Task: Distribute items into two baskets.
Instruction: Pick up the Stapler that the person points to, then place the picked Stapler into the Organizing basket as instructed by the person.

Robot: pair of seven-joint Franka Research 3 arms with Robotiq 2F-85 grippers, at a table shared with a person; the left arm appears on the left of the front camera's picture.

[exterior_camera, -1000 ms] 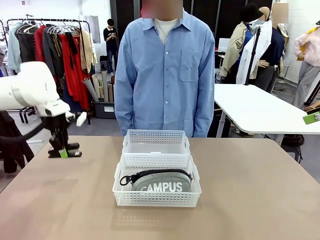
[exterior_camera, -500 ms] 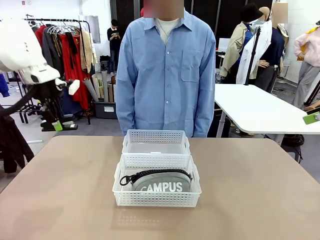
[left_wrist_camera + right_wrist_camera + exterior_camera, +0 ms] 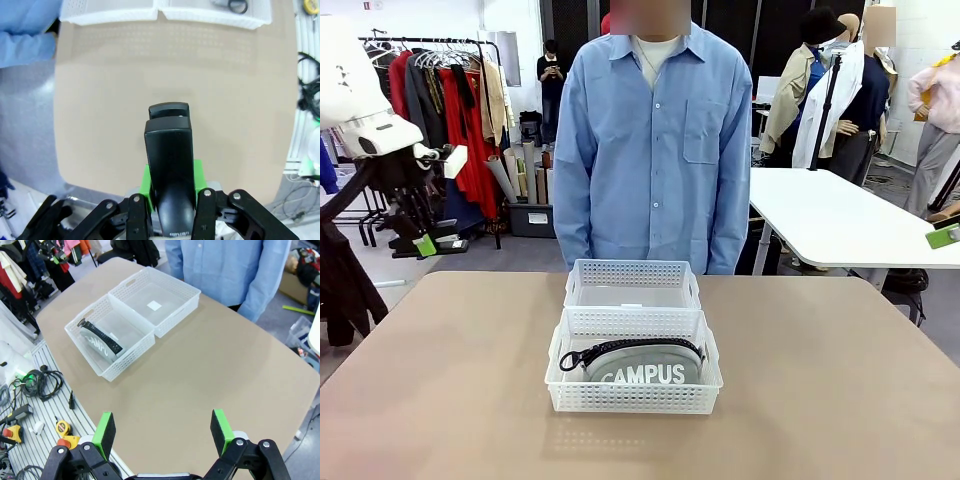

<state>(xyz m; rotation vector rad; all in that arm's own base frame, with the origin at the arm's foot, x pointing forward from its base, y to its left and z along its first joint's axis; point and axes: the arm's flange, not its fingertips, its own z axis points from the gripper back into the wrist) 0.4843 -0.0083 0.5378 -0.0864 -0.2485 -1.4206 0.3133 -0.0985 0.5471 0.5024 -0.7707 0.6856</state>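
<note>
The left jaws pinch the black stapler (image 3: pixel 169 165) between their green pads (image 3: pixel 146 181), held high, off by the worktop's (image 3: pixel 820 380) left edge and well apart from both baskets. The right jaws stand spread wide with nothing between them, looking down on the scene from a distance.

The grey pouch (image 3: pixel 642 365) already sits in the near basket (image 3: pixel 635 398). The far basket (image 3: pixel 632 270), touching it end to end, has only a small white label on its floor, so the stapler most likely belongs there.

What could go wrong: the grip is on the stapler's smooth sides near its middle, so a quick swing could let it pivot or slip out on the way over. Released too early, it would land with the pouch, leaving the far basket without an item. Brought in too low, it could catch a rim and shove both baskets. The person (image 3: pixel 655 150) stands close behind the far basket, so a long reach comes near them.

The stapler lies roughly level, crosswise to the fingers, its long axis pointing towards the baskets' side of the worktop. The pouch stands on its long edge, long axis running left to right across its basket, lettering facing the robot, zip on top.
</note>
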